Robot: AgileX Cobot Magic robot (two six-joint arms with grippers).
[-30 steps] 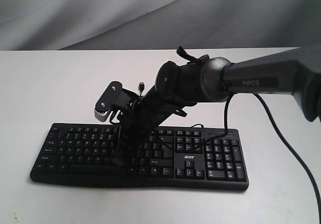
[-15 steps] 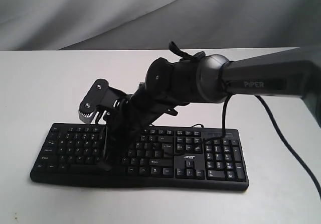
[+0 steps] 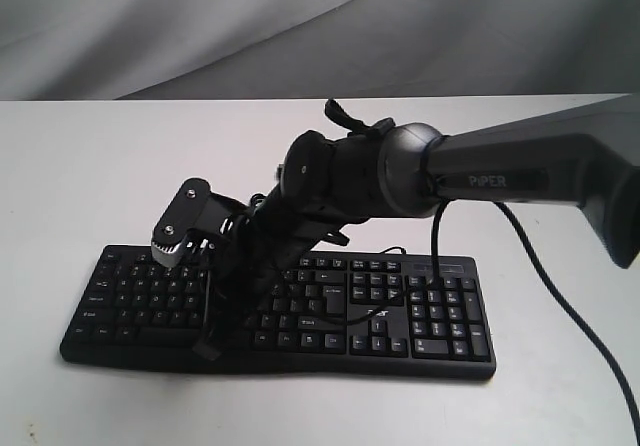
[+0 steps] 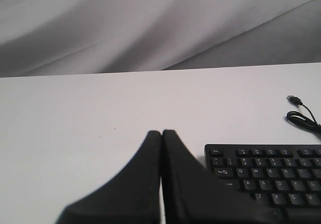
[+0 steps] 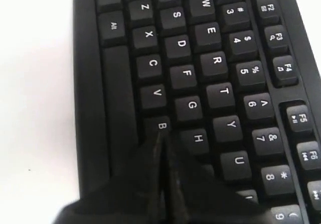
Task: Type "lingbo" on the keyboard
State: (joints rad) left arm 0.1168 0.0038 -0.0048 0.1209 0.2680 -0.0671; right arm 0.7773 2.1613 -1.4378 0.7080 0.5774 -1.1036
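Slides leftward since a second ago over the keyboard [image 3: 420, 316] at lower centre, bringing the right gripper [image 5: 162, 139] to the B key [image 5: 161, 126]. Presses fingers [image 5: 145, 176] together, seemingly to strike one key alone.

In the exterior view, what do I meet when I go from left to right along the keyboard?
On the keyboard: Esc key → right claw → arrow keys → number pad.

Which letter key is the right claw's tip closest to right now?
The B key: the tip of the shut right claw meets its edge, while V, G and H stand clear.
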